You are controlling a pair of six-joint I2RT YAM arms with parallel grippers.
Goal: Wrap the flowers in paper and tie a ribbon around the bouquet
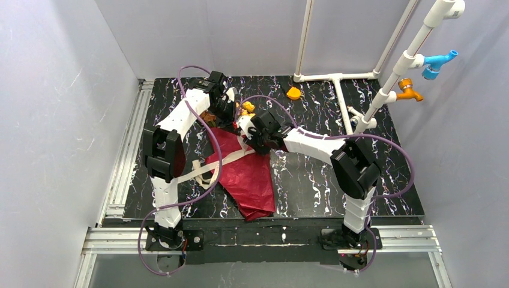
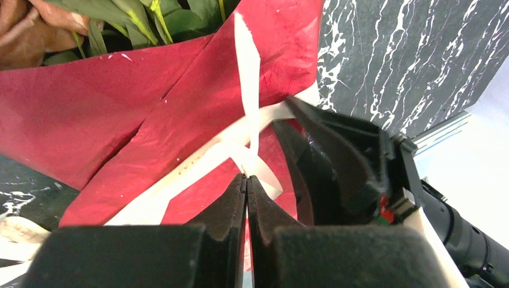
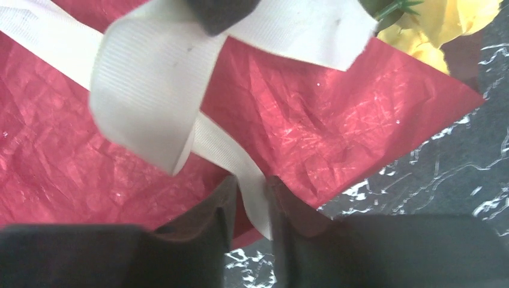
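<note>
The bouquet lies mid-table: dark red paper point(image 1: 249, 174) rolled round the flowers point(image 1: 246, 108), with yellow blooms point(image 3: 444, 24) and green leaves point(image 2: 150, 15) at its far end. The cream ribbon point(image 2: 247, 90) crosses over the paper and trails off to the left point(image 1: 198, 168). My left gripper point(image 2: 246, 178) is shut on the ribbon at the crossing, and its black fingertip point(image 3: 222, 12) shows pinching a loop. My right gripper point(image 3: 252, 183) stands open just above the paper with a ribbon strand point(image 3: 249, 198) between its fingers, a gap showing on one side.
An orange wedge point(image 1: 293, 93) sits at the back of the black marbled table point(image 1: 336, 186). A white pipe frame point(image 1: 336, 78) with blue point(image 1: 438, 62) and orange point(image 1: 409, 90) fittings rises at the back right. An aluminium rail point(image 1: 123, 156) runs along the left edge.
</note>
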